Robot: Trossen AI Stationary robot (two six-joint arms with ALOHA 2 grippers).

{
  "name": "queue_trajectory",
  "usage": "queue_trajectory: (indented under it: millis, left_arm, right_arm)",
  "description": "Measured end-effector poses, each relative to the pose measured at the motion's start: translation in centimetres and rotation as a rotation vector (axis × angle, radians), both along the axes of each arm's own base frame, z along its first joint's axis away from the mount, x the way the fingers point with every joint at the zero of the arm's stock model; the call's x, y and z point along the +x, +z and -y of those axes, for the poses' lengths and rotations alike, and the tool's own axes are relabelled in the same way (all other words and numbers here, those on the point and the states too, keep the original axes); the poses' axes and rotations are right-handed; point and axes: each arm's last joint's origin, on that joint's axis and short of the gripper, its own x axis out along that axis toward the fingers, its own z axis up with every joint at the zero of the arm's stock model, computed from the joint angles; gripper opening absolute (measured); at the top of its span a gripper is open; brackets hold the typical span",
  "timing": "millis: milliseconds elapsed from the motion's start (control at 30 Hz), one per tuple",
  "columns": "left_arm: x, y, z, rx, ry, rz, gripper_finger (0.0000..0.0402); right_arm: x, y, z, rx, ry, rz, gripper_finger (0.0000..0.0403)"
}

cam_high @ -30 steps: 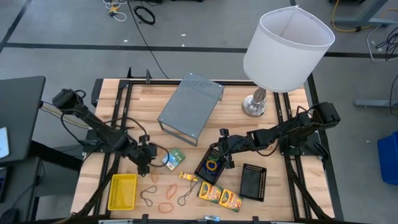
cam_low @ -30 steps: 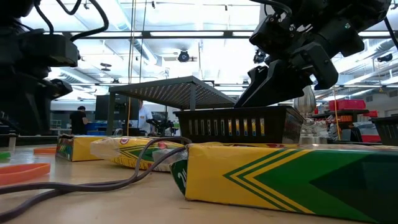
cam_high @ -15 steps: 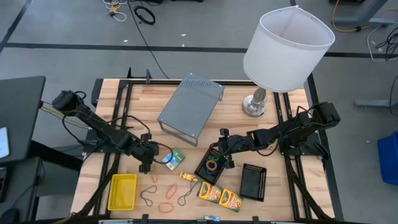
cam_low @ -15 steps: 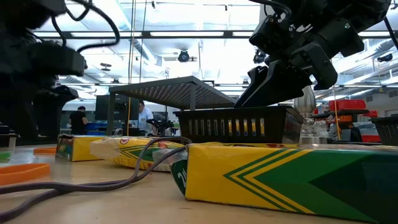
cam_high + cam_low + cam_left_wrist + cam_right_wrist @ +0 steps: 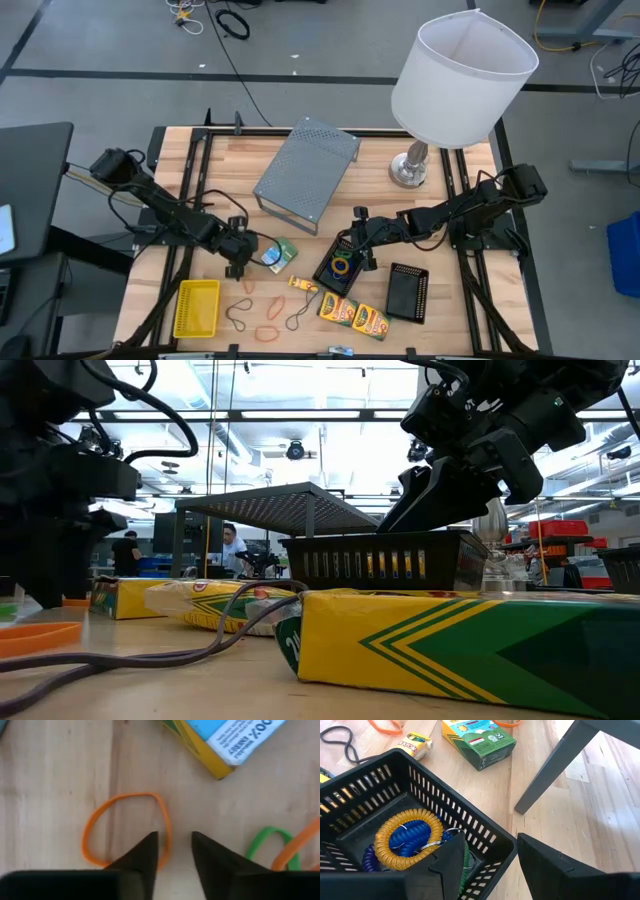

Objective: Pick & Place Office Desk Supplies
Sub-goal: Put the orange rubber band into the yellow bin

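the yellow basket (image 5: 196,306) is sitting at the near left. the left gripper (image 5: 174,851) is hanging low over an orange band (image 5: 125,828), jaws narrowly parted astride its edge, gripping nothing. right of it, the right gripper (image 5: 487,855) is straddling the wall of a black mesh tray (image 5: 380,790), jaws wide.

White-shaded lamp (image 5: 462,75), grey perforated metal riser (image 5: 306,172), wooden table (image 5: 450,305), people in background (image 5: 128,550)
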Motion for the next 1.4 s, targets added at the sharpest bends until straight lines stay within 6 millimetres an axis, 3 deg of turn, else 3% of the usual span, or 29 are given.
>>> queue_trajectory:
  millis: [133,233,500,900,1167,1400]
  left_arm:
    - [0.0,0.0,0.1,-0.005,-0.005,0.0,0.0032]
    - [0.0,-0.1,0.0,0.003,-0.003,0.0,0.0008]
    - [0.0,1.1,1.4,0.048,-0.068,-0.005,0.0003]
    - [-0.3,8.2,5.2,0.116,-0.133,-0.081,0.0001]
    - [-2.0,13.0,8.2,-0.004,-0.148,-0.139,0.0001]
    - [-3.9,14.4,10.9,-0.23,-0.122,-0.2,0.0001]
  right_arm:
    - [0.0,0.0,0.0,0.0,0.0,0.0,0.0188]
    - [0.0,0.0,0.0,0.0,0.0,0.0,0.0188]
    - [0.0,0.0,0.0,0.001,0.0,0.0,0.0188]
    - [0.0,0.0,0.0,0.001,0.0,0.0,0.0188]
    - [0.0,0.0,0.0,0.001,0.0,0.0,0.0188]
    - [0.0,0.0,0.0,0.001,0.0,0.0,0.0188]
